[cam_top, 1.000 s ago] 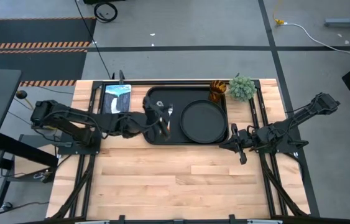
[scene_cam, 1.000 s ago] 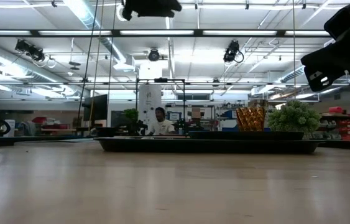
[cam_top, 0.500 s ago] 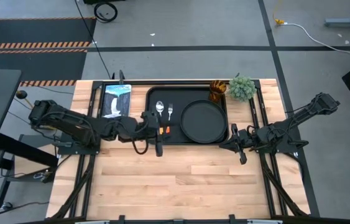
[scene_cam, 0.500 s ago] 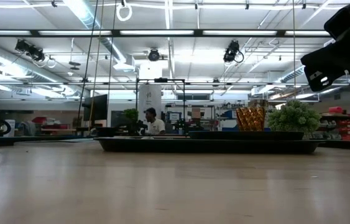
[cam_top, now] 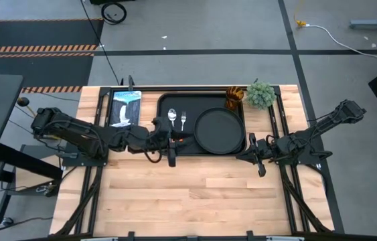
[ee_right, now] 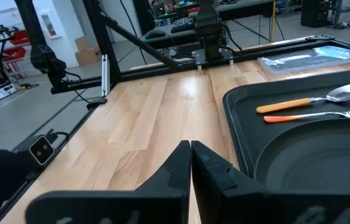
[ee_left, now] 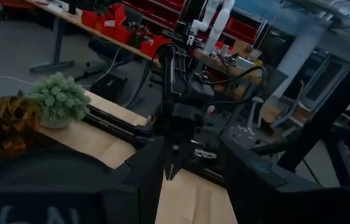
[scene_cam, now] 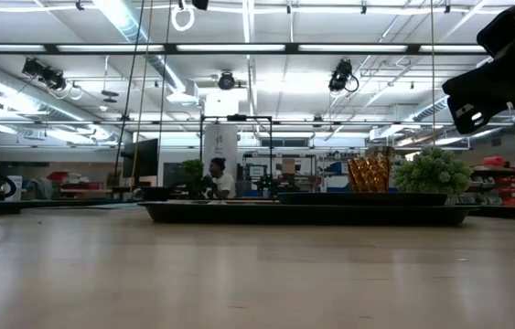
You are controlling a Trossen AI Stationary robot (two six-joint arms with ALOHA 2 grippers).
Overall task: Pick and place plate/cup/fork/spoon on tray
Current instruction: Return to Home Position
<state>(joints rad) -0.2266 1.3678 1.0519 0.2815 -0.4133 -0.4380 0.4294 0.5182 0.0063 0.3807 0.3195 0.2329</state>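
The black tray (cam_top: 201, 148) lies at the table's far middle. On it the round black plate (cam_top: 219, 130) rests flat on the right. The spoon (cam_top: 172, 119) and the fork (cam_top: 183, 122) lie side by side on the left, and also show in the right wrist view (ee_right: 311, 99) (ee_right: 327, 115). The amber cup (cam_top: 234, 98) stands at the tray's far right corner. My left gripper (ee_left: 190, 186) is open and empty over the tray's near left corner (cam_top: 177, 142), pointing right. My right gripper (ee_right: 190, 163) (cam_top: 252, 151) is shut and empty, just right of the tray.
A small green potted plant (cam_top: 260, 94) stands right of the cup. A flat blue-and-white packet (cam_top: 124, 107) lies left of the tray. Bare wood spreads across the table's near half. A person (scene_cam: 216, 178) sits far off in the room.
My left gripper has drawn back from above the tray's left part toward the table's near edge. The spoon, covered by the gripper before, now shows lying beside the fork. In the low view the gripper has left the picture's top.
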